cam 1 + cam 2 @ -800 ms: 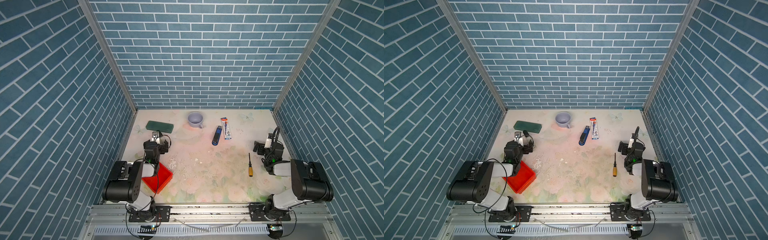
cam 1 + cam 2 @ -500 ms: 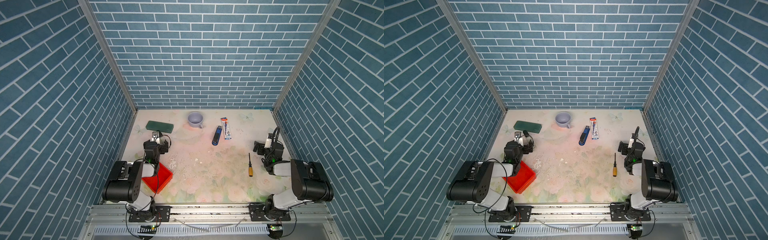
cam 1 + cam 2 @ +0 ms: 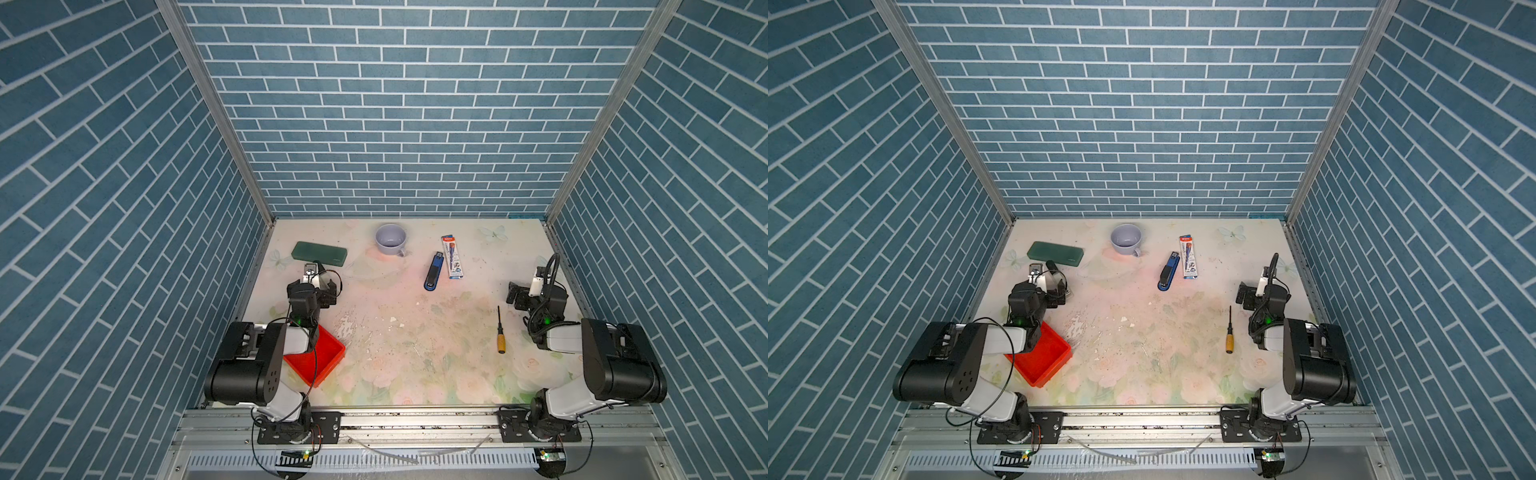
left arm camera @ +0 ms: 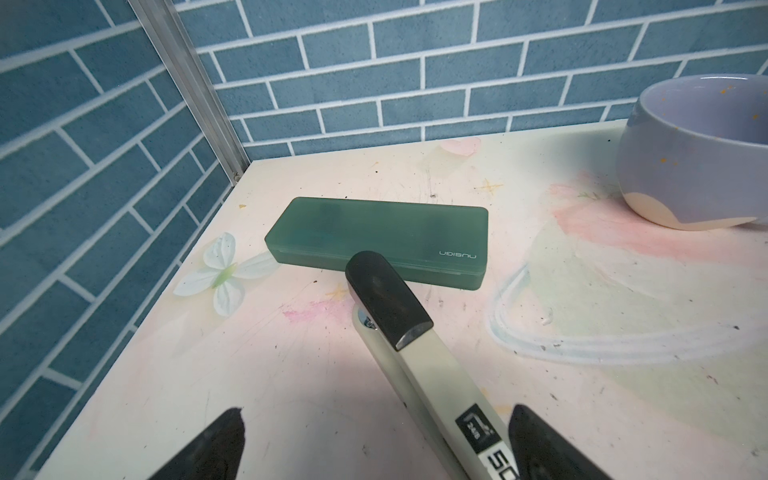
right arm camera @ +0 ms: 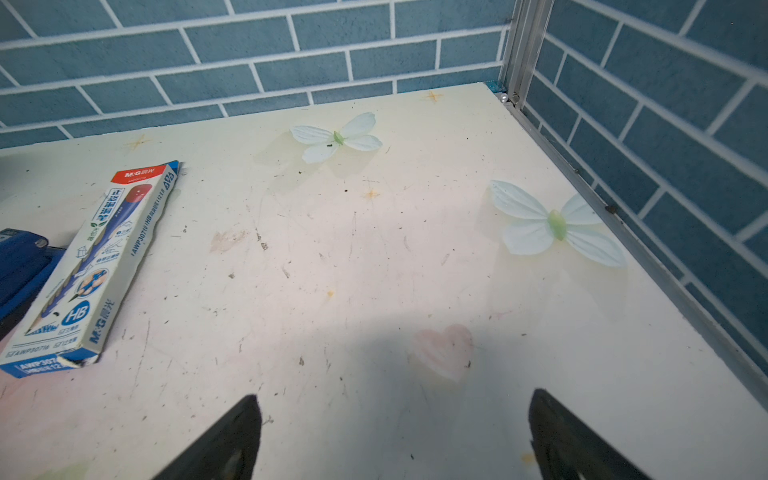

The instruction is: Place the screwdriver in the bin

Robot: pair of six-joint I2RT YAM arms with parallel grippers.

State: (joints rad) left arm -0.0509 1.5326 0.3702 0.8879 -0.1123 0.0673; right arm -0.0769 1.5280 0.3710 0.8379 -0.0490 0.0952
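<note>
My left gripper [image 4: 378,440] stands spread wide above the table [image 4: 266,374], with a cream stapler [image 4: 386,303] lying between its fingers. Whether either finger touches it I cannot quite tell from this angle. My right gripper [image 5: 399,440] is spread open too, grasping nothing (only scuffed tabletop shows between its fingers). The screwdriver [image 3: 500,332] lies flat on the table near my right arm, shaft toward the back wall. The bin [image 3: 330,359] sits well apart from it at the near left, partly under my left arm.
</note>
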